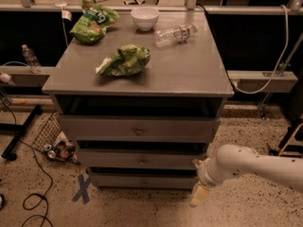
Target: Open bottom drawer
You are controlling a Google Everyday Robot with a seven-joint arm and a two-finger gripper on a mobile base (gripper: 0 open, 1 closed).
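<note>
The bottom drawer [142, 180] is the lowest and slimmest grey front of the cabinet, with a small round knob [144, 183] at its centre, and it sits nearly flush. The middle drawer [142, 159] and the taller top drawer [138, 128] are above it. My gripper [199, 193] is at the end of the white arm [258, 167], low beside the cabinet's right front corner, to the right of the bottom drawer and pointing down toward the floor. It is apart from the knob.
On the cabinet top [189, 70] lie two green chip bags [124, 60] [93, 20], a white bowl [145, 18] and a plastic bottle [175, 34]. A wire basket with cans [56, 143] and cables [33, 193] lie on the floor at left. A blue X [83, 188] marks the floor.
</note>
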